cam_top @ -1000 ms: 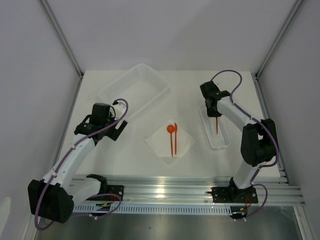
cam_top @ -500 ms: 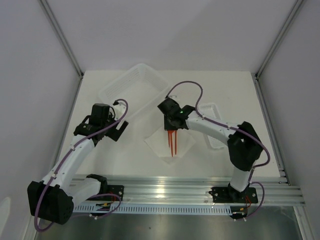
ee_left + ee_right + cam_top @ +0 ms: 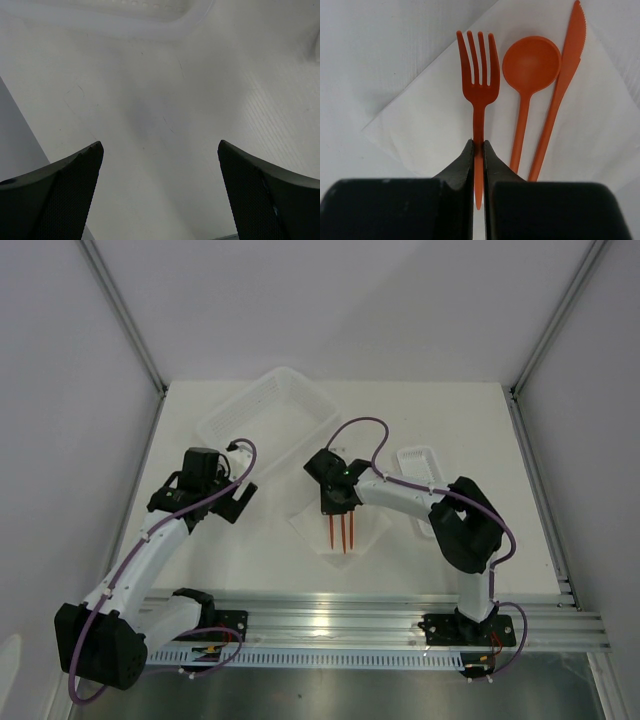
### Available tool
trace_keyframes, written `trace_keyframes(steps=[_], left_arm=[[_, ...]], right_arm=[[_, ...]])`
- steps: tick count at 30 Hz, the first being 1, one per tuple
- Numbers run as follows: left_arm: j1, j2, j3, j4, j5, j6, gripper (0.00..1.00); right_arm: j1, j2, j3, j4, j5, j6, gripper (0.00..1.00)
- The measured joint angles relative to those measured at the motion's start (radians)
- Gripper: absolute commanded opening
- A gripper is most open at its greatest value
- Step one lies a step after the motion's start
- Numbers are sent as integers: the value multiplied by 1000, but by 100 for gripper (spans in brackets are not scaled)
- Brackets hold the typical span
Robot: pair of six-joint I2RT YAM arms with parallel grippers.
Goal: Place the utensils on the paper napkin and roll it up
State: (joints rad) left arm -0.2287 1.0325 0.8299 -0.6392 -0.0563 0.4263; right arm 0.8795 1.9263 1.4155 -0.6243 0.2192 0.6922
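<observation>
Since a second ago: right gripper [image 3: 478,145] swung from tray [image 3: 415,455] at frame right to centre, pinching fork [image 3: 477,80] handle. Fork over napkin [image 3: 420,125], beside spoon [image 3: 530,62], knife [image 3: 565,75] (seemingly last piece). Release likely next. Left gripper [image 3: 160,145] wide, empty, frame left.

The right arm stretches leftward with its elbow bent; the right end effector [image 3: 478,145] hangs over the paper napkin [image 3: 427,127], pinched tight on the fork [image 3: 479,92] handle; the left arm sits folded well left of the paper napkin; the left end effector [image 3: 160,150] gapes wide, holding nothing.

fork [image 3: 479,90], spoon [image 3: 531,62], knife [image 3: 567,65]: orange-red | paper napkin [image 3: 435,125]: white | basket [image 3: 268,418]: translucent white | table [image 3: 470,420]: white
</observation>
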Motion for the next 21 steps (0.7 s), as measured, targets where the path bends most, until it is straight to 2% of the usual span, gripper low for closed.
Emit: trace_keyframes(steps=[21], left_arm=[[0,0,-10,0,8,0,100]], right_arm=[[0,55,-11,-6,-19,7,0]])
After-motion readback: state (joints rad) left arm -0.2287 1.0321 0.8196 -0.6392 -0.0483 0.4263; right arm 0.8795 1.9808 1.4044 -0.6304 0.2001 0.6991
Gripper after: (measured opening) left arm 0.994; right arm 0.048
